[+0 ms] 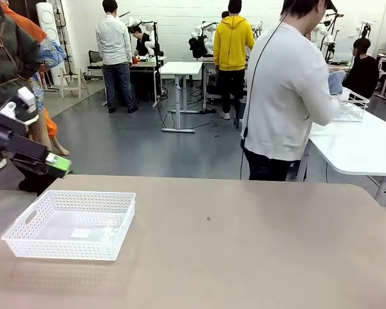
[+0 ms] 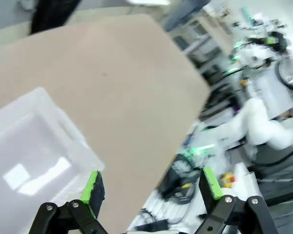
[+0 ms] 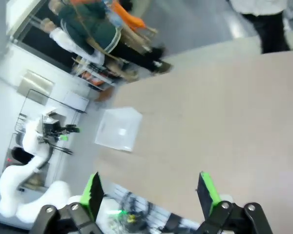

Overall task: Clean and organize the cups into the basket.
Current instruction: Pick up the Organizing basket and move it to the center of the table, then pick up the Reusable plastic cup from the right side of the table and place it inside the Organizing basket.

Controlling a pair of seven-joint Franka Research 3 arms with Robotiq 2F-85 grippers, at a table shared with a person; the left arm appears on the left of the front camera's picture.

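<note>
Grey workshop floor and other white tables lie beyond a tan table, and a person stands past its far edge, turned away. The basket sits close to the table's left edge, a little in from the far-left corner and roughly square to the edges. Its clear bottom is bare but for a small pale label.

The left gripper hangs in the air off that far-left corner, above the basket and apart from it, jaws spread wide with nothing between the green pads. The right gripper is high over the table, well apart from the basket, equally wide and empty.

The basket looks light and thin-walled. Its lattice sides would probably bow under a hard pinch, and it would likely skate on the smooth top if nudged. The best hold seems to be the thicker rim at a handle slot, with one pad inside the wall and one outside.
</note>
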